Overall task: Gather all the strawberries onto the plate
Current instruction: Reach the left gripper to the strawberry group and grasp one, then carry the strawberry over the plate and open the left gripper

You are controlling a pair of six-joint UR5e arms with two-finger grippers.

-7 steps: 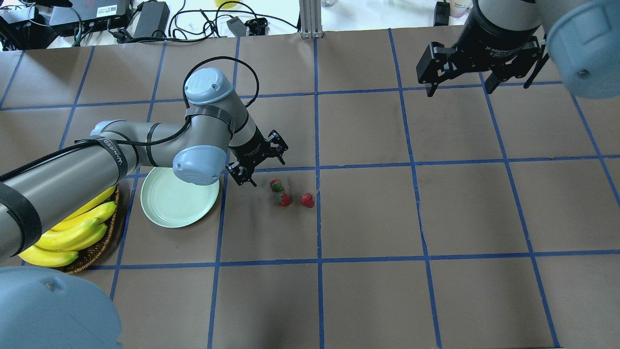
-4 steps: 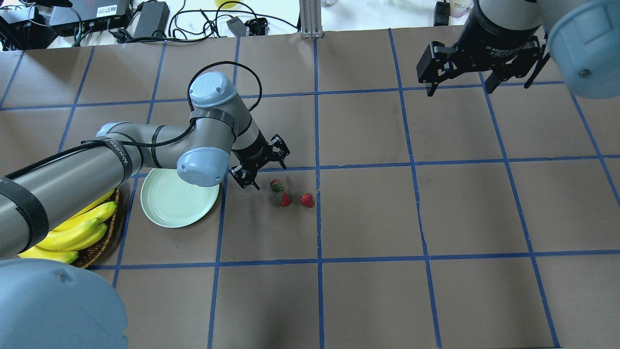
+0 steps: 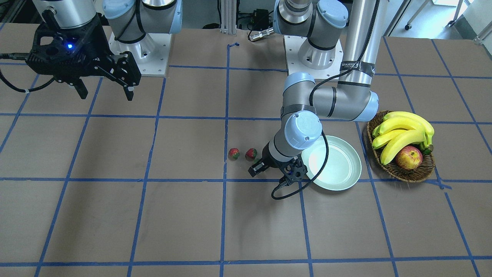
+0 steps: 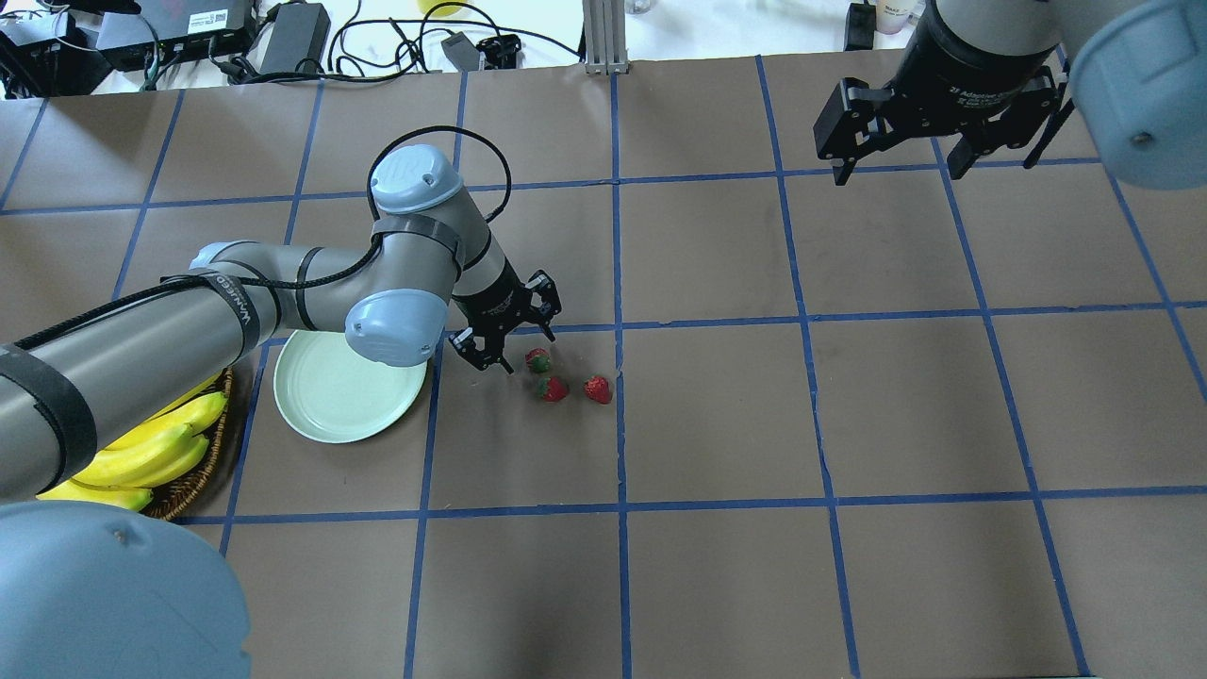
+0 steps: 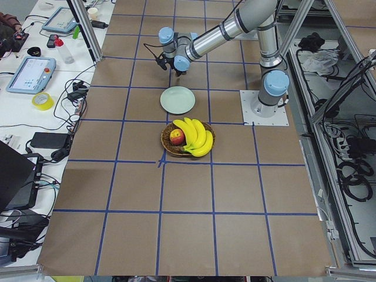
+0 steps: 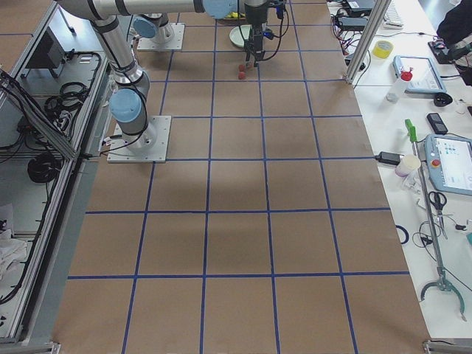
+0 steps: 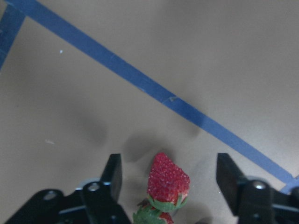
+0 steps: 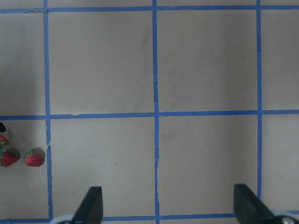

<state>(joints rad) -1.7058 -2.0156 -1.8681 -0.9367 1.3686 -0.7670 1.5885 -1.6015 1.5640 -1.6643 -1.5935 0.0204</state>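
Three red green-capped strawberries (image 4: 553, 388) lie centre-left outside the round mint-green plate (image 4: 321, 405); left gripper (image 4: 530, 354), jaws wide, brackets one for pickup; right gripper (image 4: 896, 174) hangs wide, upper right.

The left arm (image 4: 170, 325) reaches forward, bent sharply downward, its left gripper (image 4: 531, 354) held low with jaws spread, while the right gripper (image 4: 894, 174) hangs high, jaws wide apart.
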